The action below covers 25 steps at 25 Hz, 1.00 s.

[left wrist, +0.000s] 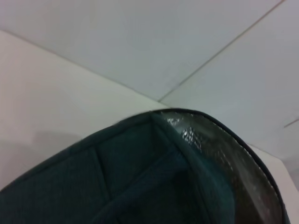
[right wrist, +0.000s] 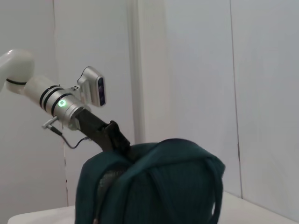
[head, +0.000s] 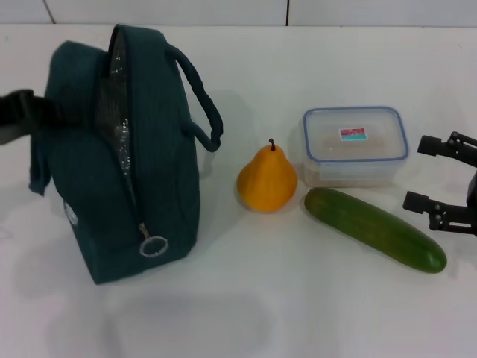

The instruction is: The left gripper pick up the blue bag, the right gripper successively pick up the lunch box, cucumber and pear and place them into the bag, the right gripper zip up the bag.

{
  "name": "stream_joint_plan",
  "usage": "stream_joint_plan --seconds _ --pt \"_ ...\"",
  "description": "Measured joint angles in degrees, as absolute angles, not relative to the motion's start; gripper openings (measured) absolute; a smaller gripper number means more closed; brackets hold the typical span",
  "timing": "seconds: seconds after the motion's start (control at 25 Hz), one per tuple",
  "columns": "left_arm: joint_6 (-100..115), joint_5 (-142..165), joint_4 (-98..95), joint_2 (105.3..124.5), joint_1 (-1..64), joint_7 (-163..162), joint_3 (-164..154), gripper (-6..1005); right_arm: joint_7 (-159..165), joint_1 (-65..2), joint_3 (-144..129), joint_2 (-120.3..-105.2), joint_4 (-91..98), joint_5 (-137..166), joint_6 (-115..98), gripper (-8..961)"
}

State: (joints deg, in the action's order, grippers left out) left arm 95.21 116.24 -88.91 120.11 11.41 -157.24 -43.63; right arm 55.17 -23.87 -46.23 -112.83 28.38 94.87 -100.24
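Observation:
The blue bag [head: 160,171] stands upright on the left of the white table, its zipper open and silver lining showing; a ring pull [head: 153,246] hangs low at the front. My left gripper [head: 26,112] reaches in from the far left and is shut on the bag's upper back edge. The right wrist view shows it [right wrist: 114,135] at the bag's [right wrist: 154,186] top. The left wrist view shows the bag [left wrist: 140,186] close up. The pear [head: 267,179] stands mid-table. The lunch box [head: 355,145] lies right of it, and the cucumber [head: 373,227] lies in front. My right gripper [head: 414,173] is open at the right edge, beside the box.
One bag handle [head: 201,97] arches toward the pear, leaving a narrow gap. The white table [head: 298,313] spreads bare in front of the objects. A pale wall [right wrist: 196,70] stands behind the table.

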Motion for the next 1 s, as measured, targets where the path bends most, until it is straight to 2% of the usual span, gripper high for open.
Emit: stream_joint_plan --seconds 0.32,0.56,0.72,1.0 --pt "90.73 112.37 -87.06 120.25 6.78 -157.53 -51.24 43 56.06 -23.8 -46.11 -112.74 28.09 94.32 -99.72 858" --pt "87.78 108.99 -86.83 120.31 4.15 -157.26 -54.83 43 58.41 -23.72 -46.06 -112.1 28.3 94.3 -98.67 857" --pt "86.26 106.82 -86.79 120.27 3.29 -156.94 -56.86 43 61.21 -23.65 -44.94 -111.53 28.19 94.3 -96.7 857" --pt "83.97 105.89 -85.94 119.97 4.15 -156.22 -58.57 43 75.4 -23.75 -37.66 -111.55 27.44 94.29 -85.79 857"
